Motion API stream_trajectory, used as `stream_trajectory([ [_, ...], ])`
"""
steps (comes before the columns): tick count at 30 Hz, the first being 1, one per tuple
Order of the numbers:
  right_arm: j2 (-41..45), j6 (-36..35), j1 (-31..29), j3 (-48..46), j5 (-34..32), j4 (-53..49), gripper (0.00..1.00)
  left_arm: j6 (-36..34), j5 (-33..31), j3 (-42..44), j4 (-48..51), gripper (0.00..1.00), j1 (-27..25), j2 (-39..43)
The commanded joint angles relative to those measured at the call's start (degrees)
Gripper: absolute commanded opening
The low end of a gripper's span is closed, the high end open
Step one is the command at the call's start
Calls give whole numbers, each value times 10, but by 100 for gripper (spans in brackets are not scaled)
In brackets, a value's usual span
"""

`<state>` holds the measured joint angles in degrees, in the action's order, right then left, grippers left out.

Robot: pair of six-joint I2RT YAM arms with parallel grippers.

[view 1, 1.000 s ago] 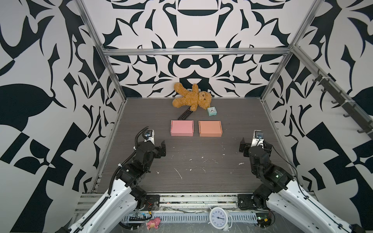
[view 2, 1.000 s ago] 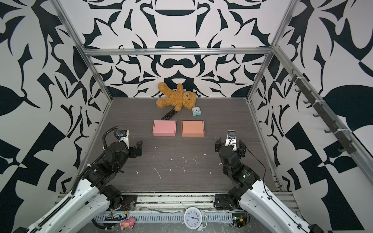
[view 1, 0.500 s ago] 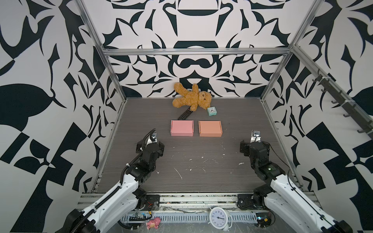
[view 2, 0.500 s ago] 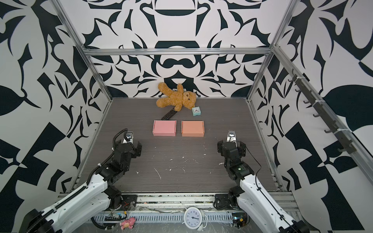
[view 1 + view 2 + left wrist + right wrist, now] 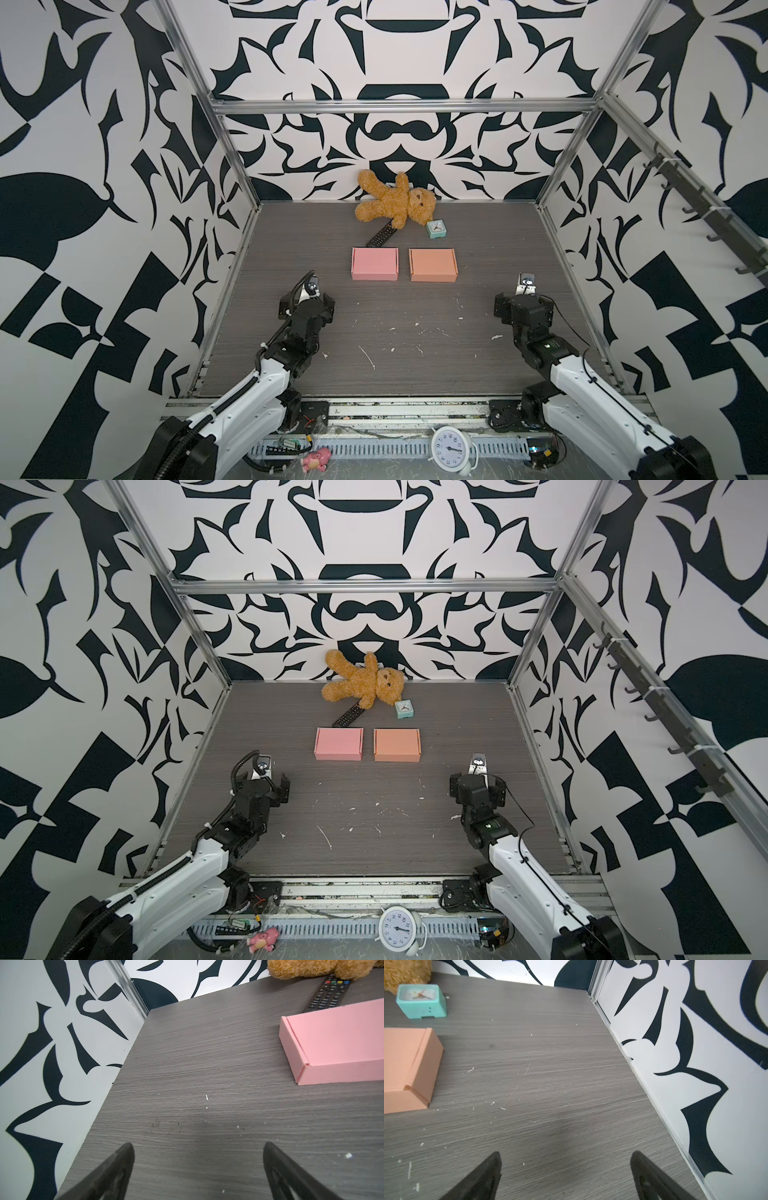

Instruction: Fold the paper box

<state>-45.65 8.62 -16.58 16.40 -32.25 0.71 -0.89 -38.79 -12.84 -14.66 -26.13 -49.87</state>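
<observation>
The pink box (image 5: 375,264) and orange box (image 5: 433,265) are set mid desk (image 5: 498,257), seemingly folded. Both jaws are spread and empty over the desk's left and right sides; further pressing calls for a forward reach.

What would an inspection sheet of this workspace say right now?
Surface: grey wood-grain table, scuffed, with small white flecks.
Job's things: pink box and orange box, both closed, side by side, apart.
Clutter: teddy bear, remote against it, mint clock beside it, all near the back wall.
Grippers: left gripper and right gripper open, empty, short of the boxes.
Cables: black cable looped at the left wrist.
Surroundings: patterned walls; white clock and pink toy below the front rail.
</observation>
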Motion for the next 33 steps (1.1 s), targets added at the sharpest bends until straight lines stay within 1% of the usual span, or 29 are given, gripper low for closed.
stream_trajectory([
  [1,-17,-8,1,-9,-22,66,99,-5,23,4,-55,99,16,-17],
  [6,-61,-20,1,-25,-30,141,99,-9,45,4,-99,99,38,-46],
  [13,-80,-31,2,-36,-39,197,99,-8,87,-3,-147,99,76,-88],
  [18,-113,-40,8,-37,-39,248,99,-10,101,-9,-192,99,97,-127],
  [23,-156,-47,18,-30,-27,294,99,-16,118,-17,-231,99,109,-163],
  [29,-203,-54,28,-17,-2,336,99,-32,131,-38,-299,99,120,-227],
  [30,-207,-55,29,-17,3,343,99,-32,136,-41,-305,99,123,-252],
  [33,-221,-55,35,-21,11,378,99,-36,144,-52,-324,99,127,-277],
])
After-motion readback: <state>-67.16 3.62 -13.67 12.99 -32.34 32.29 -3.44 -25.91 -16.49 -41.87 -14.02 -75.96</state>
